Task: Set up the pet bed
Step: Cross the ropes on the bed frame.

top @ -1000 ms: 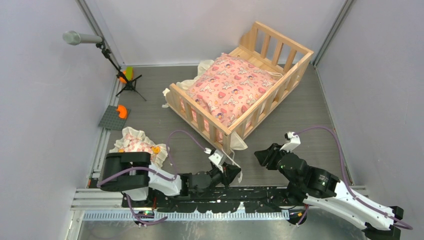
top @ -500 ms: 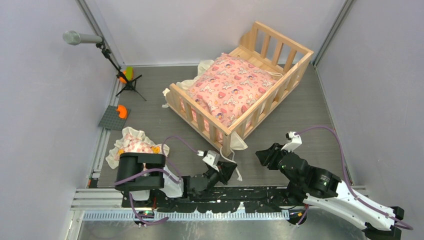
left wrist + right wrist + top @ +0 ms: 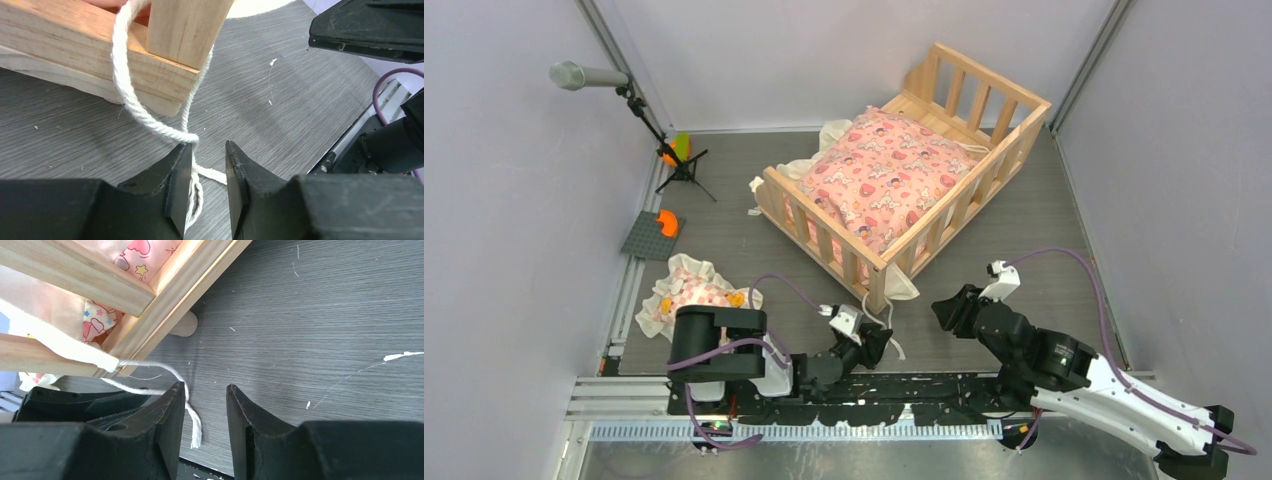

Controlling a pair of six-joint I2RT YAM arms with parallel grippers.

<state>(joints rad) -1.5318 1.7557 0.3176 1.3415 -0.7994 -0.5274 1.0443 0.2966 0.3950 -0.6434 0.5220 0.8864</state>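
The pet bed (image 3: pixel 819 215) is a pale wooden slatted frame standing at an angle in the middle of the floor, with a pink printed cushion (image 3: pixel 889 180) lying in it. A white cord (image 3: pixel 125 95) loops round the bed's near corner post (image 3: pixel 182 27) and trails on the floor. My left gripper (image 3: pixel 882 340) is open just below that corner, and the cord's knot lies at the tip of its left finger (image 3: pixel 180 175). My right gripper (image 3: pixel 942 308) is open and empty to the right of the corner, with a loose cord end (image 3: pixel 192 425) beside its left finger.
A small frilled pillow (image 3: pixel 686 295) lies at the left by the left arm's shoulder. A microphone stand (image 3: pixel 686 170), a grey plate with an orange piece (image 3: pixel 656 232) and an orange-green toy (image 3: pixel 674 150) are at the far left. Grey walls close in both sides.
The left arm's shoulder and elbow have swung to the right, and its gripper has edged down near the bed's corner. The right gripper has hardly moved.
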